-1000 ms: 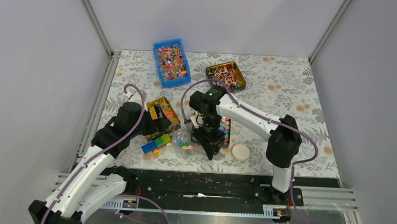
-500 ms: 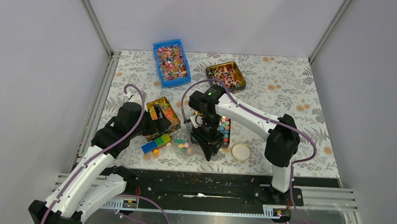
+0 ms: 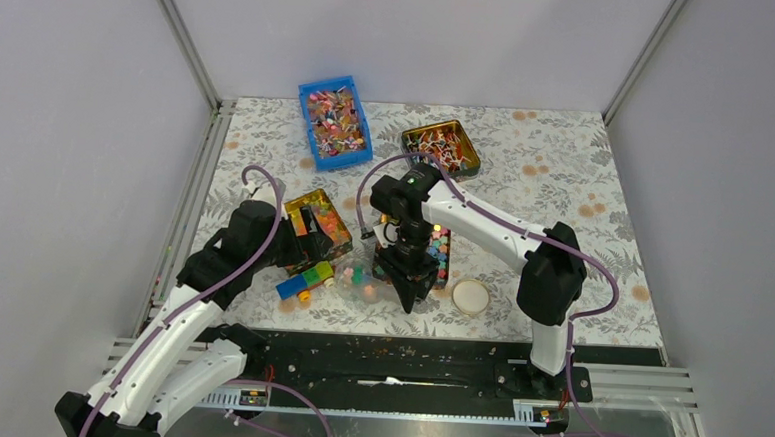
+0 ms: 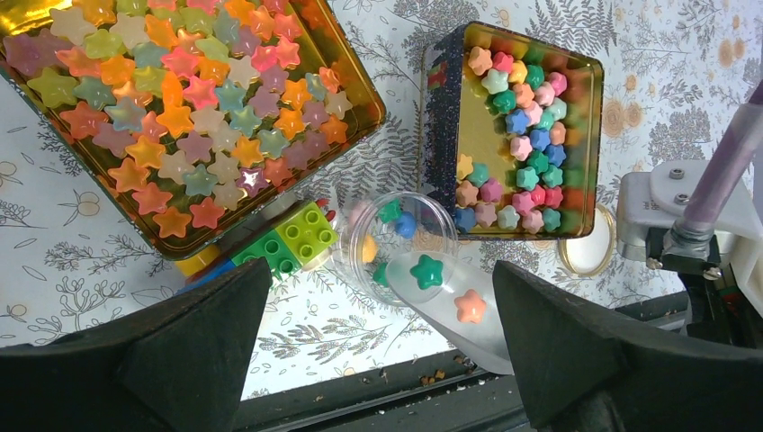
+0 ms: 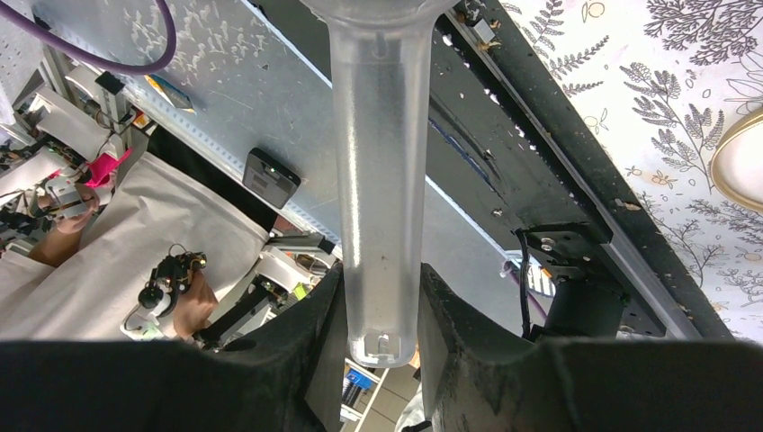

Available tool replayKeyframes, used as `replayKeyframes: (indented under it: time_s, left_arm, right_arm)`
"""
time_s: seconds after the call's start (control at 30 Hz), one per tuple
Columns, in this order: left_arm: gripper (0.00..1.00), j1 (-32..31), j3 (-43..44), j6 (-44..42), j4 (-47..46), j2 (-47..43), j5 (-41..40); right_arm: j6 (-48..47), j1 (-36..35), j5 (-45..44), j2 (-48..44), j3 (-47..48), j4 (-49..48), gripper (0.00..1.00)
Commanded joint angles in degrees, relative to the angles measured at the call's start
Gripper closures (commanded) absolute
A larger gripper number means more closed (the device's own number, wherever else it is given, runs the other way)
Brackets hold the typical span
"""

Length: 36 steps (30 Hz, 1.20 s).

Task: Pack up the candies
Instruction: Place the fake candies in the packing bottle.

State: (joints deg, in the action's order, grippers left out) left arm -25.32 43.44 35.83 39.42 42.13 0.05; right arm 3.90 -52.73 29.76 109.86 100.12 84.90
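The candies (image 4: 520,135), small opaque stars in pink, green and blue, fill a dark-walled gold tin (image 4: 441,99); the tin also shows in the top view (image 3: 442,249). My right gripper (image 3: 406,283) is shut on the handle of a clear plastic scoop (image 5: 378,180). The scoop blade (image 4: 486,337) carries a green star (image 4: 426,270) and an orange star (image 4: 470,306), its tip at the mouth of a clear jar (image 4: 396,236) standing upright. The jar holds a few candies. My left gripper (image 4: 380,288) is open and empty, above the gold tin left of the jar.
A gold tin of translucent star gummies (image 4: 180,117) sits left of the jar, with toy bricks (image 4: 288,236) against it. A round lid (image 3: 470,297) lies right of the right gripper. A blue bin (image 3: 335,121) and another gold tin (image 3: 440,147) of wrapped sweets stand at the back.
My right gripper has shifted slightly with the scoop, staying at the jar. The left arm has not moved.
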Motion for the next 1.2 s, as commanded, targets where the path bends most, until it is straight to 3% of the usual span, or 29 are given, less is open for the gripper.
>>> replayKeyframes:
  time_s: [0.0,1.17]
  left_arm:
    - [0.01,0.3,0.7,-0.3,-0.9,-1.0,-0.3]
    - [0.01,0.3,2.9,-1.3,0.5,1.0,-0.3]
  right_arm:
    - [1.2,0.5,2.9,0.2,1.7,2.0,1.00]
    - [3.1,1.1,3.1,-0.8,0.1,-0.3,1.00]
